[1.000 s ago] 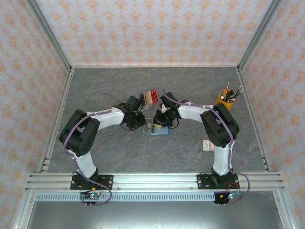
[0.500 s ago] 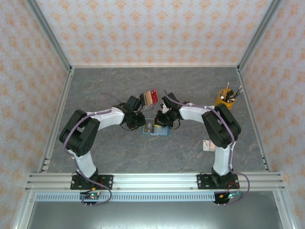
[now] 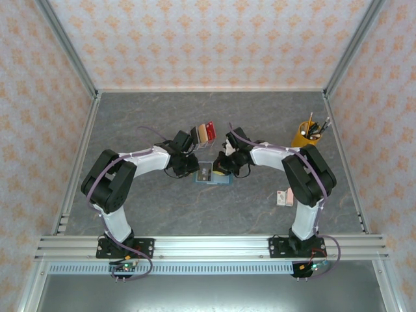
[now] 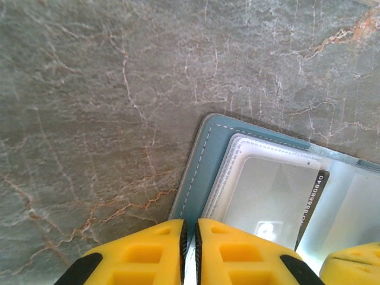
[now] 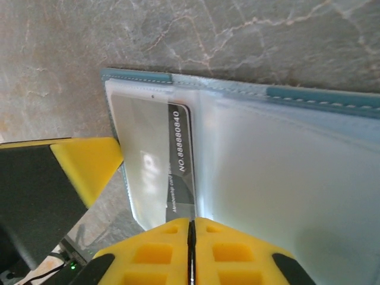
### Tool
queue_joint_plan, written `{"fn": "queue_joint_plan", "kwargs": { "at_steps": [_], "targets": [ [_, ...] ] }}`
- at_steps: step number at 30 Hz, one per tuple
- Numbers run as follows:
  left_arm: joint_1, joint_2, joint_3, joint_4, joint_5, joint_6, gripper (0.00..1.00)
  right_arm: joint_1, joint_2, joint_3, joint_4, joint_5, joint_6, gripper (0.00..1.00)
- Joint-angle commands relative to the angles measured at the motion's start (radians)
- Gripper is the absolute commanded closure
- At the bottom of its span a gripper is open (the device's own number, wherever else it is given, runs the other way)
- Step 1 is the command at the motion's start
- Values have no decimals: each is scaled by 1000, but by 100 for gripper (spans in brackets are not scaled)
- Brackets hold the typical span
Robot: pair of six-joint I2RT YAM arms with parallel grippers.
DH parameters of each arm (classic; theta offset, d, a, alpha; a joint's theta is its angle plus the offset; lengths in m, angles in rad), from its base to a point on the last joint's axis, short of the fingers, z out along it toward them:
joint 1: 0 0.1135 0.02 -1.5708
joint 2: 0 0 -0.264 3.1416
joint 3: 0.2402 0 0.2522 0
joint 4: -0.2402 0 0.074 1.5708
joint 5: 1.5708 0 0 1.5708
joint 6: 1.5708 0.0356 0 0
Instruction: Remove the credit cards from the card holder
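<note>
Pinning card holder (image 3: 220, 179) at frame centre: your left gripper (image 4: 190, 228) clamps blue edge so right gripper (image 5: 191, 228), empty beside dark card (image 5: 181, 166) (inside clear pocket), can pull against it.

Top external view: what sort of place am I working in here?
Probably a staged robot test cell rather than a real office: patterned wallpaper panels set in an aluminium frame, a grey marble-look tabletop, and a yellow pen cup as a desk prop.
</note>
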Motion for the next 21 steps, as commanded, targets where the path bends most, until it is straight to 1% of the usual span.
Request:
{"fn": "queue_joint_plan", "kwargs": {
  "at_steps": [1, 6, 12, 21],
  "targets": [
    [-9, 25, 7, -70, -21, 19, 85, 4, 33, 15, 13, -41, 0, 86],
    [-9, 25, 1, -65, -23, 13, 85, 9, 62, 43, -17, -26, -10, 86],
    [-9, 25, -9, -61, -21, 9, 85, 15, 98, 58, -8, -43, -8, 85],
    [-15, 27, -43, -25, -5, -10, 86, 27, 131, 82, -16, -36, -18, 82]
  ]
}}
